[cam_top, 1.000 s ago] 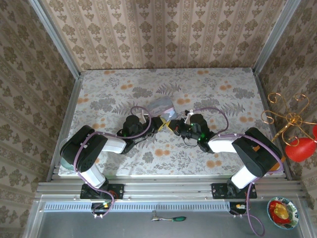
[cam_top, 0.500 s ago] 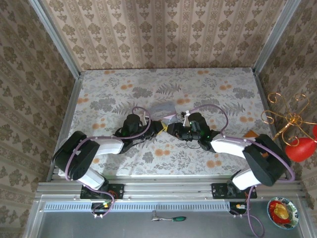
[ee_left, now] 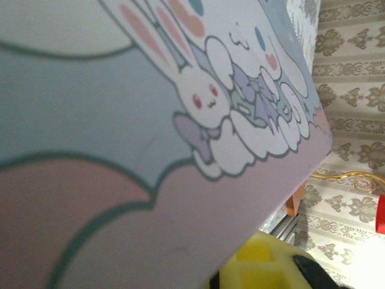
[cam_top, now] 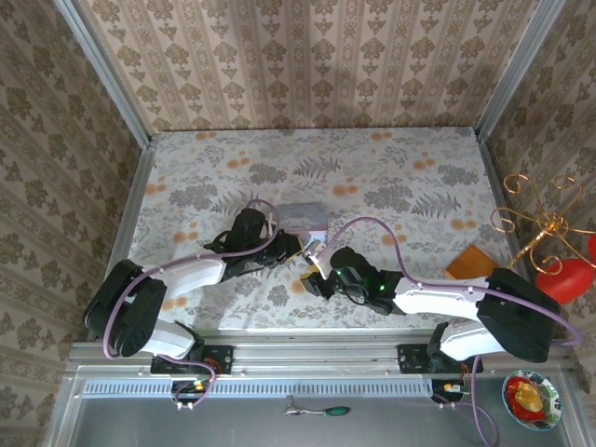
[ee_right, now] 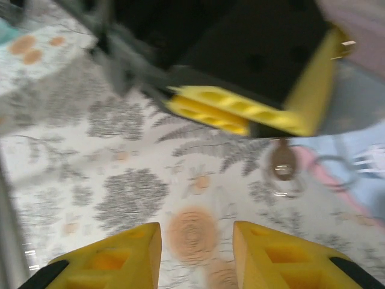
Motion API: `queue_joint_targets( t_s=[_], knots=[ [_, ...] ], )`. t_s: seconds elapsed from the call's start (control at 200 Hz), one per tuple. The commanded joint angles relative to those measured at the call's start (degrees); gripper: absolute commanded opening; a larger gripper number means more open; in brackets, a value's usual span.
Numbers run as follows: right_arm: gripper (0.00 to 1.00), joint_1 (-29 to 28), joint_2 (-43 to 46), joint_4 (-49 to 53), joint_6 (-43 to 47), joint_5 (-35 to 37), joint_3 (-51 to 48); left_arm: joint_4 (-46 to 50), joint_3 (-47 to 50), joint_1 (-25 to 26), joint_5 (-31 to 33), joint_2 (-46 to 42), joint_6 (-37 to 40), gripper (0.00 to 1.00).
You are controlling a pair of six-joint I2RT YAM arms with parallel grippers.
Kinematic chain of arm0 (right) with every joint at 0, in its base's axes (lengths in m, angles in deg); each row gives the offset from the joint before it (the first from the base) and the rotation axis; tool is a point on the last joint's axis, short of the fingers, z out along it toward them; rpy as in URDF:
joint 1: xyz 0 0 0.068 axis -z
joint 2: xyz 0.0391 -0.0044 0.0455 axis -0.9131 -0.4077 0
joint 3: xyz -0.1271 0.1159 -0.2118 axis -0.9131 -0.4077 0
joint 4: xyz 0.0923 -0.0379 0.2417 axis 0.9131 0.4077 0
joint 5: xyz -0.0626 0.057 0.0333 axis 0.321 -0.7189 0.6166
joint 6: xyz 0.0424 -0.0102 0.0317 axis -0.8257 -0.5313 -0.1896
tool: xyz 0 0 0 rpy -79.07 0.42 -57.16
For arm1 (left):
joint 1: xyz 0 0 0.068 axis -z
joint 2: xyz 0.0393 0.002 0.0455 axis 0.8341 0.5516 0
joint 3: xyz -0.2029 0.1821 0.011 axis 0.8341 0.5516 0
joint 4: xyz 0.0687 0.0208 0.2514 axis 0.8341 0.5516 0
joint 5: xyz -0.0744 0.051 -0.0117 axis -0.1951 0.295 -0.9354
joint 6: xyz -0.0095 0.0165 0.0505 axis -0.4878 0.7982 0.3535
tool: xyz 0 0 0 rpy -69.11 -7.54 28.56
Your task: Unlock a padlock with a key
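A pale-blue cartoon-printed tin [cam_top: 303,216] [ee_left: 150,120] is held in my left gripper [cam_top: 285,244], which is shut on it; one yellow finger [ee_left: 264,265] shows under its pink edge. In the right wrist view a dark key [ee_right: 281,162] on a thin ring hangs just below the left gripper's yellow fingers [ee_right: 228,111], beside the tin [ee_right: 361,162]. The padlock is hidden behind those fingers. My right gripper [cam_top: 315,272] [ee_right: 197,253] is open over the floral mat, a short way back from the key, with nothing between its fingers.
An orange block [cam_top: 470,261] lies on the mat's right side. Patterned walls [cam_top: 307,56] close in the table on three sides. A gold wire stand [cam_top: 540,223] rises in front of the right wall. A screwdriver [cam_top: 321,410] lies on the front rail.
The left gripper and tin have shifted nearer and slightly left. The right gripper has pulled back from the left gripper, down toward the near edge, with its arm stretched lower.
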Motion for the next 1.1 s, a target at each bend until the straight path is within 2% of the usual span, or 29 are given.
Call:
queue_joint_targets(
  t_s=[0.0,0.285,0.71,0.95,1.09],
  knots=[
    [0.41,-0.77,-1.39,-10.30,8.01,8.70,-1.60,1.65,-1.24,-0.43,0.33,-2.71,1.57,0.00],
    [0.42,-1.97,-7.39,-15.55,11.76,14.27,-0.09,1.83,-0.03,0.44,0.08,-4.41,1.10,0.00],
    [0.36,-3.91,-14.26,-20.09,13.36,19.68,3.26,3.06,0.73,2.42,1.21,-5.31,1.26,0.00],
    [0.19,-4.16,-14.25,-19.13,12.58,19.69,3.26,4.99,-0.02,2.35,1.73,-5.32,2.46,0.00],
    [0.06,-4.86,-12.96,-19.58,11.58,20.45,1.64,5.29,-0.92,2.38,1.36,-5.21,3.41,0.00]
  ],
)
